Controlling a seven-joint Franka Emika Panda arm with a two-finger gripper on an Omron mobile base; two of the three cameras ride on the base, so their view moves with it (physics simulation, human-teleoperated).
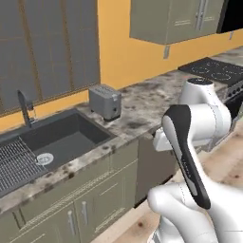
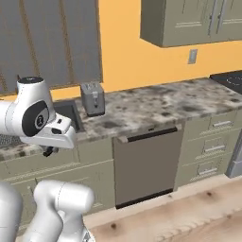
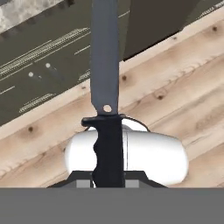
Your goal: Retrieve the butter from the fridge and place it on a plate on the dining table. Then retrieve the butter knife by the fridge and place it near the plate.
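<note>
- Along the orange wall, a marbled counter point(image 2: 156, 106) runs across both base views, its front edge overhanging beige cupboards point(image 1: 90, 204) and a dark dishwasher panel point(image 2: 146, 165).
- Below it, the wooden floor point(image 2: 189, 212) lies open in front of the cupboards, with free room to the right of the arm's base.
- At the counter's left end a dark sink point(image 1: 61, 137) is set in, with a wire rack point(image 1: 14, 163) in its near side and a tap point(image 1: 24, 108) behind; the sink's left part is cut off by the picture edge.
- Upper cupboards point(image 2: 189, 21) hang above the counter, cut off at the top.
- A black stove top point(image 1: 216, 70) sits at the far right, partly behind the arm.
- A grey toaster point(image 1: 105, 101) stands on the counter just beside the sink's right rim, well back from the front edge.
- In the hand view the gripper point(image 3: 107, 183) is clenched on the black handle of the butter knife point(image 3: 105, 78), whose grey blade points away over the floor and cupboard fronts.
- The blade's tip runs off the top edge, and the fingertips show on both sides of the handle.
</note>
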